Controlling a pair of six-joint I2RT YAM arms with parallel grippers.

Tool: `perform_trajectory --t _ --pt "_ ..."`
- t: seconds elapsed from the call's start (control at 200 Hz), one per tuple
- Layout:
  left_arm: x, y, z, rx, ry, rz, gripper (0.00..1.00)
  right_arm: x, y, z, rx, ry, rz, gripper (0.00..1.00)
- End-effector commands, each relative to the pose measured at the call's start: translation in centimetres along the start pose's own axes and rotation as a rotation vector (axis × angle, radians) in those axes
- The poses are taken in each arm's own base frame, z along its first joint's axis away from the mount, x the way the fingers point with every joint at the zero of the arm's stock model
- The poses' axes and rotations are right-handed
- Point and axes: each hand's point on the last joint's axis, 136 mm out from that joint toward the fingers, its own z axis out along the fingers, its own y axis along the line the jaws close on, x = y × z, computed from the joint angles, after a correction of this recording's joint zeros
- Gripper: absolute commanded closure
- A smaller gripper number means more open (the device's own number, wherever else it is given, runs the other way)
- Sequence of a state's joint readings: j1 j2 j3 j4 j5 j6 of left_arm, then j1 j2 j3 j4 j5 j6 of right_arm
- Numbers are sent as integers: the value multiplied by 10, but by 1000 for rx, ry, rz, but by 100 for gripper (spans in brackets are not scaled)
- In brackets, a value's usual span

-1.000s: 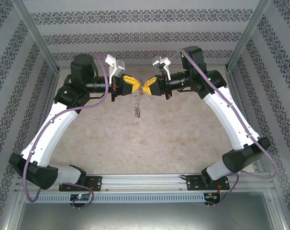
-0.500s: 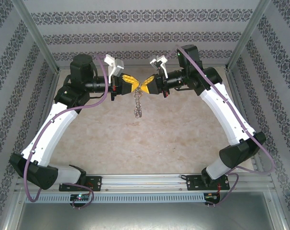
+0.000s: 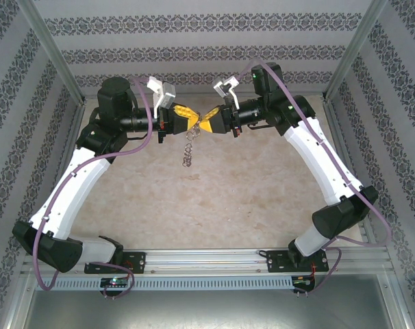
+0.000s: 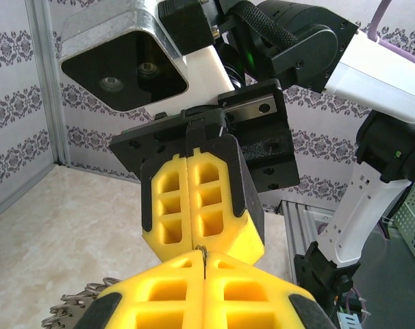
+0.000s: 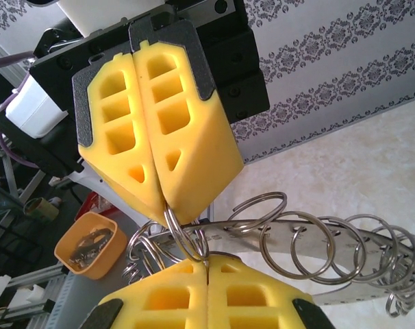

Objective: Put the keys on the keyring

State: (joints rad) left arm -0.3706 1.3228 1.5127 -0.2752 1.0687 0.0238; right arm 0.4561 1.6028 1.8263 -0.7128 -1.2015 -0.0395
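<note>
My left gripper [image 3: 192, 120] and right gripper [image 3: 202, 124] meet tip to tip above the far middle of the table. The keyring [image 3: 187, 149] dangles below them as a thin coil. In the right wrist view it is a grey metal band [image 5: 344, 236] threaded with several split rings. One split ring [image 5: 183, 236] runs from the shut tips of the left gripper [image 5: 163, 205] down into the shut tips of the right gripper [image 5: 207, 264]. In the left wrist view, a thin metal edge shows in the seam of the left gripper [image 4: 204, 255], facing the right gripper [image 4: 194, 248]. The keys are hidden.
Patterned walls [image 3: 207, 51] and metal frame posts [image 3: 53, 58] close in the beige table [image 3: 214, 199]. An orange tub [image 5: 90, 247] holding small metal pieces sits beyond the table edge. The arms' bases stand on the rail [image 3: 207, 259] at the near edge.
Both grippers, still joined at the tips, have barely moved. The dangling keyring has swung left.
</note>
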Motion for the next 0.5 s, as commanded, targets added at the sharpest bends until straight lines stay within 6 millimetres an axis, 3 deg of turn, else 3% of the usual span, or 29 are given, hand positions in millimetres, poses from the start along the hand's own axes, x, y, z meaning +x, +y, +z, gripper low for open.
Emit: perform_trajectory --t 0.0,0.275,0.495 --pt "-20 -12 -2 46 -59 86 100 -5 1 10 -9 3 -28 92" --pt "-18 -10 -2 47 -58 82 100 -8 -29 -6 221 -6 -71 78" --pt "-19 -8 -2 44 -59 80 100 -11 -25 -12 244 -19 -111 73"
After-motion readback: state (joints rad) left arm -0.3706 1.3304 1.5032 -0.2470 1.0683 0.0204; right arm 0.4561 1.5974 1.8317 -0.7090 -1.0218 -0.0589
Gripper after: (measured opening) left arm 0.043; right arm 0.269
